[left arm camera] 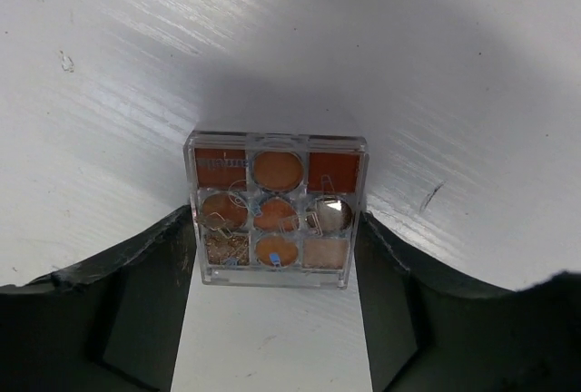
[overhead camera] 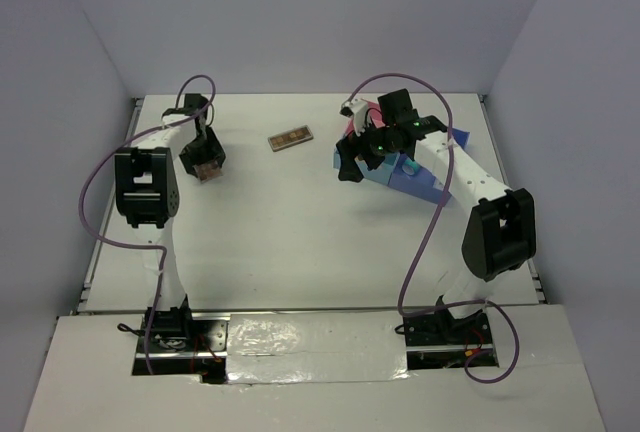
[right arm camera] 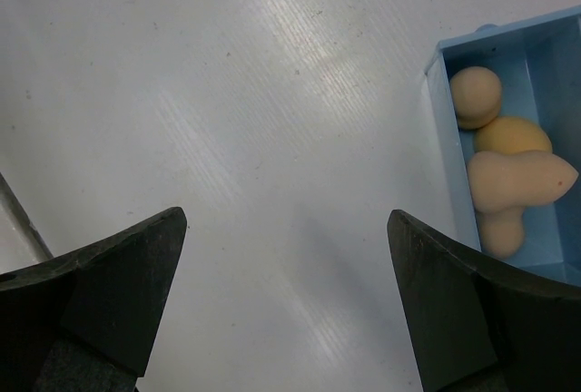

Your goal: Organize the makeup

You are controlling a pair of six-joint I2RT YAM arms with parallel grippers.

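1 sq palette [left arm camera: 277, 183] is held squarely btwn left gripper [left arm camera: 274, 247] jaws, both sides pinched, far-left on table [overhead camera: 300, 242]; tray [overhead camera: 415, 180] well apart to right. right gripper [right arm camera: 286, 229] spread wide, nothing held.

Overhead light streaked glare across the white table [right arm camera: 300, 56]; shadow fell around the sharply focused square palette [left arm camera: 275, 206]

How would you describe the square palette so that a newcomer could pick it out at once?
On the white table, look to the far left, where the left claw hangs. The square palette lies between its fingers: a clear case with nine orange and brown pans, unlike the brown palette, a narrow strip lying alone towards the middle.
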